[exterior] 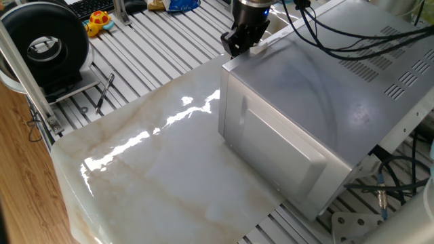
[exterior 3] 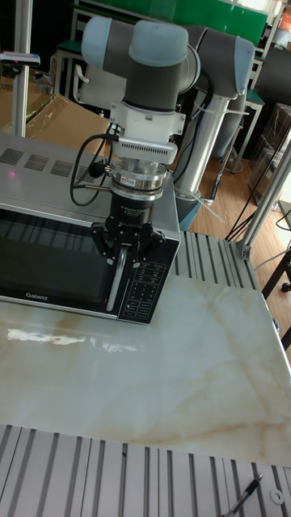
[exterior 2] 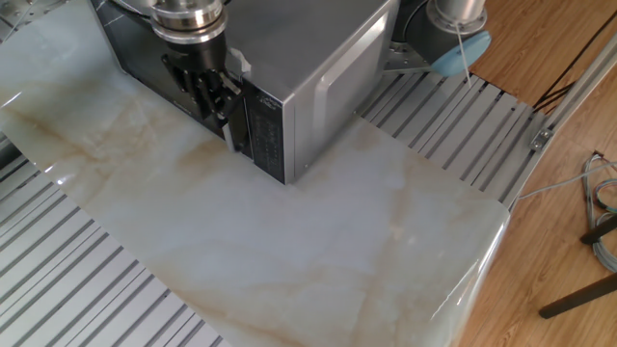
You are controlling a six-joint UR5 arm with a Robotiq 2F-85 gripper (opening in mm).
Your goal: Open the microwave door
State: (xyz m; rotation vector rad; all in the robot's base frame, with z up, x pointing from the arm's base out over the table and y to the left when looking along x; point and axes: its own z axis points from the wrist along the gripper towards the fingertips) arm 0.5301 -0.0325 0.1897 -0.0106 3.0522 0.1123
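Microwave [exterior 3: 48, 234] on marble surface [exterior 3: 145, 380], door [exterior 3: 52, 258] shut. Pale vertical handle [exterior 3: 120, 279] at door's right edge, beside keypad [exterior 3: 145, 291]. End effector [exterior 3: 123, 246] straddling handle top, fingers nearly closed around it, seemingly for pulling outward.

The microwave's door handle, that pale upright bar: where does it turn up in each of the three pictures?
One fixed view: hidden; the gripper hangs at the microwave's far top corner, where it should be.
The other fixed view: the handle is upper left, partly behind the gripper.
Tall fixed view: the handle is left of centre, between the fingers, beside the keypad.
Shared landmark: the gripper.
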